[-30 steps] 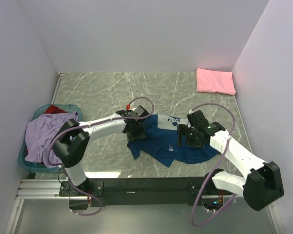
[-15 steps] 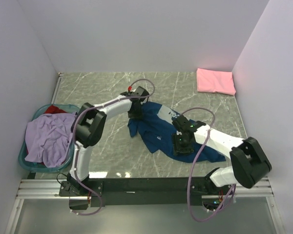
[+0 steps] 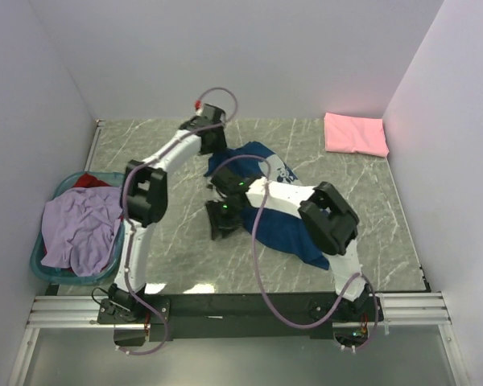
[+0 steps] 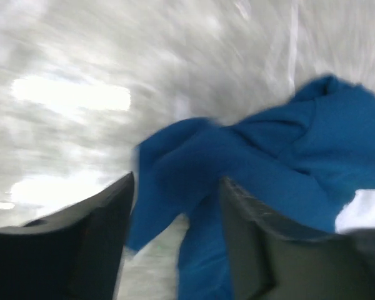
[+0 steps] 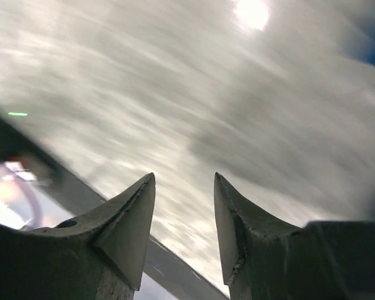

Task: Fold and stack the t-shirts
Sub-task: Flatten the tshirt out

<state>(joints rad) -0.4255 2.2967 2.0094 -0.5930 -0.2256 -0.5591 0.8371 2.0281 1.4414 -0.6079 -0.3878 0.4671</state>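
The navy blue t-shirt (image 3: 288, 229) lies crumpled in the middle of the table, its pale print (image 3: 282, 171) facing up. My left gripper (image 3: 216, 159) is stretched to the shirt's far left corner. In the left wrist view its jaws (image 4: 177, 187) stand apart with a fold of the navy cloth (image 4: 281, 156) hanging between them. My right gripper (image 3: 219, 229) reaches across the shirt to bare table at its left edge. It is open (image 5: 185, 178) with nothing between the fingers. A folded pink t-shirt (image 3: 355, 133) lies at the far right. The lavender t-shirt (image 3: 80, 229) and red t-shirt (image 3: 88, 180) are in the basket.
The teal plastic basket (image 3: 39, 256) sits at the table's left edge. White walls close in the table on the left, far and right sides. Purple cables loop over both arms, above the shirt. Both wrist views are blurred by motion.
My left arm has swung from the shirt's left side to the far side, and the navy shirt has shifted that way. My right arm crossed leftward over the shirt, its jaws narrowing.
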